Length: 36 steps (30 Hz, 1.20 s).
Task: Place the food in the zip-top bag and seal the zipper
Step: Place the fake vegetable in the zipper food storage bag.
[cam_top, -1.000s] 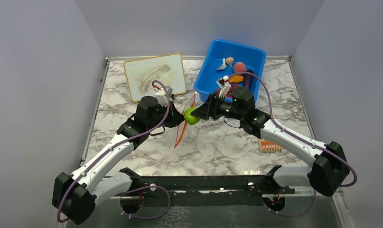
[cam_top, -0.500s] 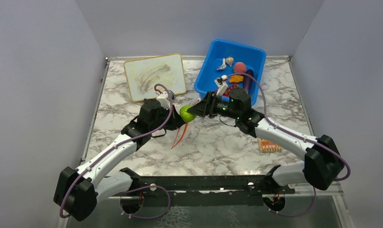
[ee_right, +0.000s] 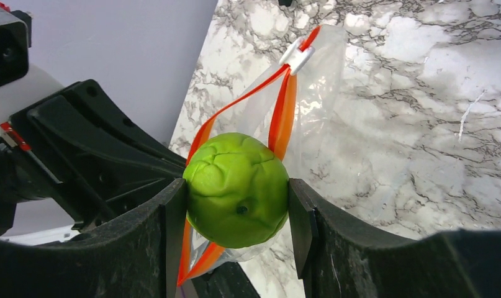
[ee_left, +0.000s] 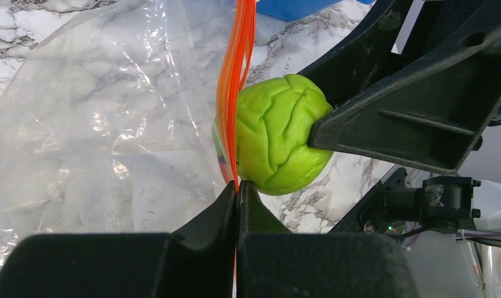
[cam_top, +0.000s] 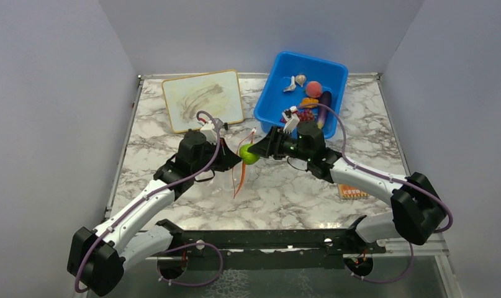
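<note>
Green cabbage (ee_right: 236, 189), orange-red zipper (ee_right: 282, 115), blue bin (cam_top: 274, 87), grey-veined white marble table (cam_top: 279, 192)

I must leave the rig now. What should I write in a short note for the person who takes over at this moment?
Left gripper: shut on the zipper, holding the bag mouth up.
Right gripper: shut on the cabbage, at the bag's mouth between the two zipper strips.
Bin: peach, eggplant, grapes, garlic and orange piece lie there.
Done: nothing is released into the bag yet.
Left: drop the cabbage in, bring the other food, seal the zipper.
</note>
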{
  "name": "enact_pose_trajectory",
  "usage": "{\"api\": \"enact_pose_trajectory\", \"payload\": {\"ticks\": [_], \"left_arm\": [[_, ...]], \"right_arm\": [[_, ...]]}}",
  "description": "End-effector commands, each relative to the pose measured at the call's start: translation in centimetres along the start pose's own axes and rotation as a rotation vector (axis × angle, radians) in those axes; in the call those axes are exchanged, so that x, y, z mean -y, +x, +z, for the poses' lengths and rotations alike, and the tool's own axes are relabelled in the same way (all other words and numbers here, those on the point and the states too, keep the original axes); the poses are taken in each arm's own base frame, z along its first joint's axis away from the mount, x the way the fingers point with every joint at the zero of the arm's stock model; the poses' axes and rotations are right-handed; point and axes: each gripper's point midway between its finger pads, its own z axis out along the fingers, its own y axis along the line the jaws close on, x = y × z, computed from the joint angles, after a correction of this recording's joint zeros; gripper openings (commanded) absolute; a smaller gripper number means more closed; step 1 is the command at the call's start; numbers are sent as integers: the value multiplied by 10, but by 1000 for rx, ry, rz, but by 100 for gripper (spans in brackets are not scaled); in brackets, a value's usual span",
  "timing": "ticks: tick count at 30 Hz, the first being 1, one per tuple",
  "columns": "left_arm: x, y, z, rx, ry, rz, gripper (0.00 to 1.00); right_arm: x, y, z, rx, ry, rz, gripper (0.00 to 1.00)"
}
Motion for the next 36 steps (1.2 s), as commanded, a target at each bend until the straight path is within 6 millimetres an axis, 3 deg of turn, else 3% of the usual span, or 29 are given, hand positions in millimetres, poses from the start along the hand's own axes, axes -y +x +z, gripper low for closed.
{"api": "enact_pose_trajectory", "payload": {"ticks": [1, 13, 22, 25, 30, 34, 36], "left_arm": [[28, -29, -10, 88, 79, 15, 0], [43, -33, -15, 99, 154, 81, 0], [42, -22, -7, 53, 193, 135, 0], [29, -19, -4, 41, 137, 150, 0], [19, -15, -2, 31, 88, 141, 0], [-1, -9, 5, 5, -6, 96, 0], [1, 0, 12, -14, 26, 48, 0]], "right_arm": [[6, 0, 0, 17, 27, -31, 20], [24, 7, 5, -18, 109, -23, 19], [-7, -13, 9, -4, 41, 29, 18], [-23, -17, 6, -5, -11, 47, 17], [-35, -27, -10, 72, -48, 100, 17], [-42, -31, -30, 144, -85, 97, 17], [-41, -32, -40, 164, -73, 68, 17]]}}
